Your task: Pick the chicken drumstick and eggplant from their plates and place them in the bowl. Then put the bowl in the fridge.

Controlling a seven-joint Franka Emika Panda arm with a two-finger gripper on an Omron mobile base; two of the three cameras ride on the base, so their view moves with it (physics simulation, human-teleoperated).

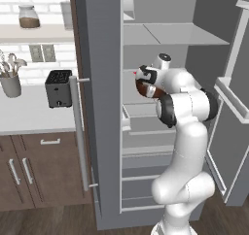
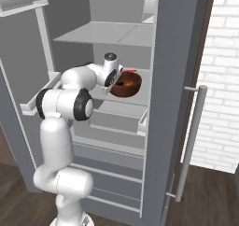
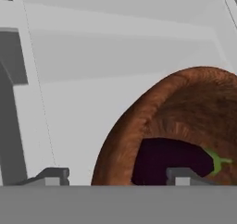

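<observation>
One brown wooden bowl (image 2: 127, 86) sits on a shelf (image 2: 140, 79) inside the open fridge (image 2: 172, 57). In the bowl lie one dark purple eggplant (image 3: 173, 159) with a green stem and one orange chicken drumstick (image 2: 126, 84). The gripper (image 3: 118, 176) is spread wide at the bowl's rim, one fingertip outside the bowl and one over it, pinching nothing.

Eggplant (image 3: 173, 160) inside wooden bowl (image 3: 134, 126) on fridge shelf (image 3: 78, 121)

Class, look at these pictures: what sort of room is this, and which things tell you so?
Most likely a home kitchen, computer-rendered: an open fridge with shelves, a black toaster on the counter, and brown cabinets beneath.
</observation>
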